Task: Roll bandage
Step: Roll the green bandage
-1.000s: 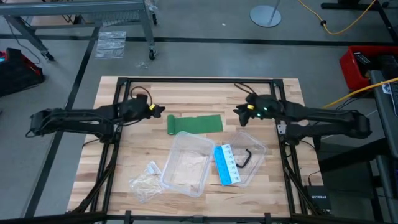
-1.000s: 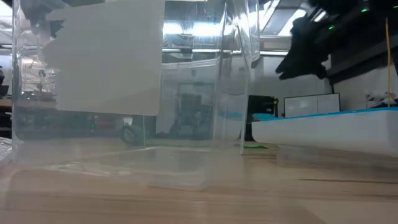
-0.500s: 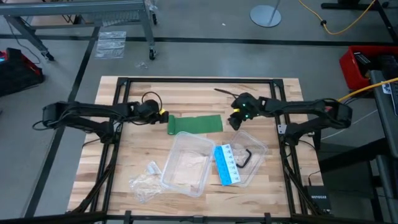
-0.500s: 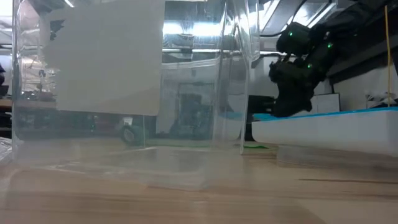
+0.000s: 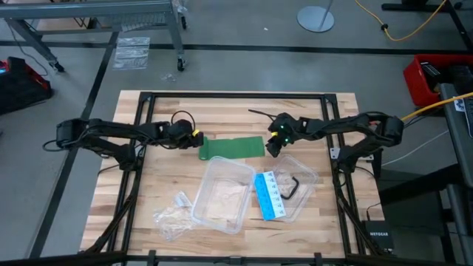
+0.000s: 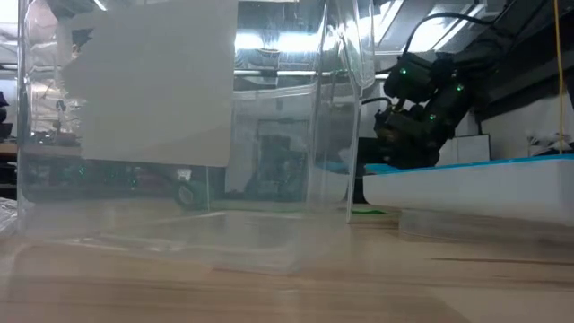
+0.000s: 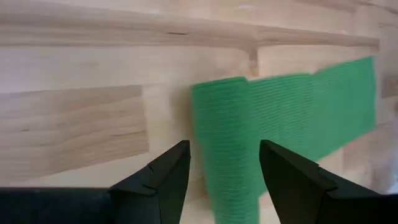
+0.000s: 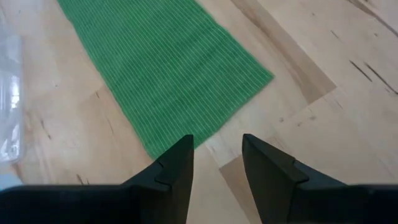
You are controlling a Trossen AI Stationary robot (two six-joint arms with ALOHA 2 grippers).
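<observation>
The bandage (image 5: pixel 231 147) is a dark green flat strip lying lengthwise left to right on the wooden table, and its left end (image 7: pixel 221 124) looks thicker, as if folded or rolled over. My left gripper (image 5: pixel 195 138) is open at that left end, and in the left wrist view (image 7: pixel 224 168) its fingers stand on either side of the end. My right gripper (image 5: pixel 270 145) is open just off the strip's right end (image 8: pixel 155 146), low over the table. It also shows in the low view (image 6: pixel 396 148).
A clear plastic container (image 5: pixel 222 193) stands just nearer than the bandage and fills the low view (image 6: pixel 179 135). To its right, a clear tray (image 5: pixel 304 177) holds a blue-and-white card (image 5: pixel 270 196) and a black bent tool (image 5: pixel 292 186). A crumpled clear wrapper (image 5: pixel 176 214) lies at the near left.
My left gripper has gone toward the table's right edge, up to the bandage's left end. My right gripper has gone toward the table's left edge and down, up to the bandage's right end. The bandage has stayed in place.
</observation>
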